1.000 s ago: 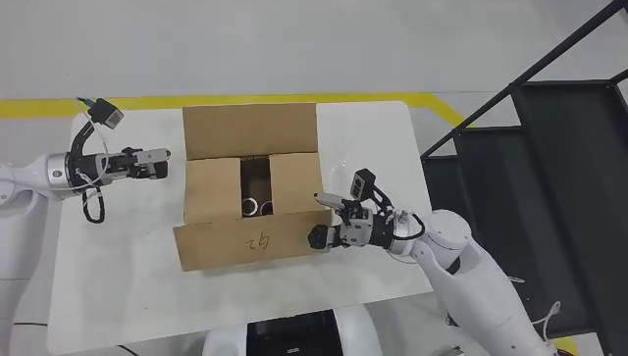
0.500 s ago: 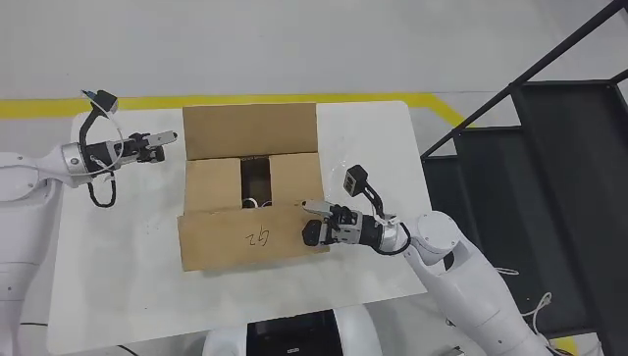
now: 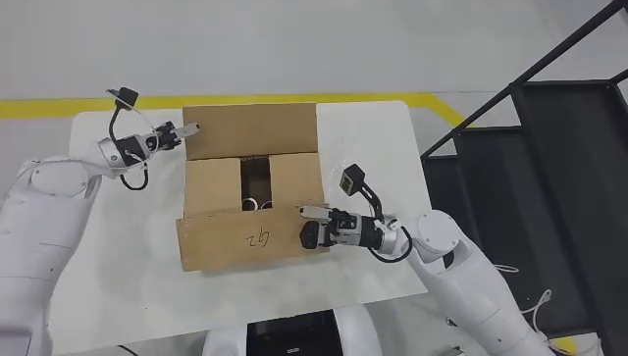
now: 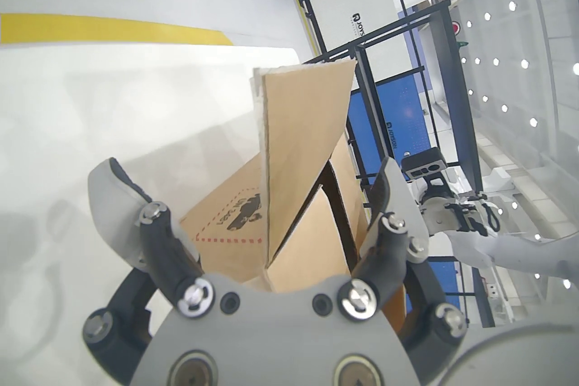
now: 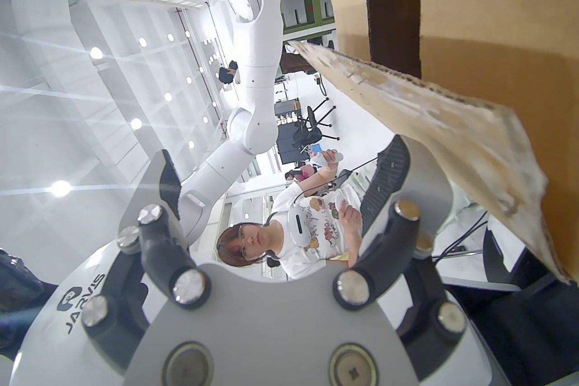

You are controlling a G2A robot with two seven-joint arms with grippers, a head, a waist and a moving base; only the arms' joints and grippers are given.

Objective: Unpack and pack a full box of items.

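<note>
We're seeing the box [image 3: 211,191] sitting mid-table [image 3: 118,258], flaps folded out. Edges first: the far flap [image 3: 250,130] is folding back toward 12 o'clock, its rim running close to the table's far edge. The near flap [image 3: 240,241] is hanging out toward 6 o'clock, w/ a narrow strip of table betw. it and the near edge. Open room is lying widest at 9 o'clock of the box. At 3 o'clock a narrower strip is showing.

The left claw [image 3: 186,130] is hovering at 10 o'clock of the box, at the far flap's corner. The right claw [image 3: 306,230] is sitting at 4 o'clock, at the near flap's end.

The top view is giving us the slot betw. the two inner flaps [image 3: 294,184], w/ round items [image 3: 257,204] lying down inside.

The left wrist view is adding detail: the left claw [image 4: 249,179] is released, fingers [image 4: 122,188] spread wide. The far flap's [image 4: 294,143] thin edge is standing betw. them, neither pad pinching it.

In the right wrist view the right claw [image 5: 280,161] is likewise released, fingers [image 5: 389,175] apart. The near flap's [image 5: 452,125] ragged corner is passing just beside one finger, and we can't tell if it's touching.
</note>
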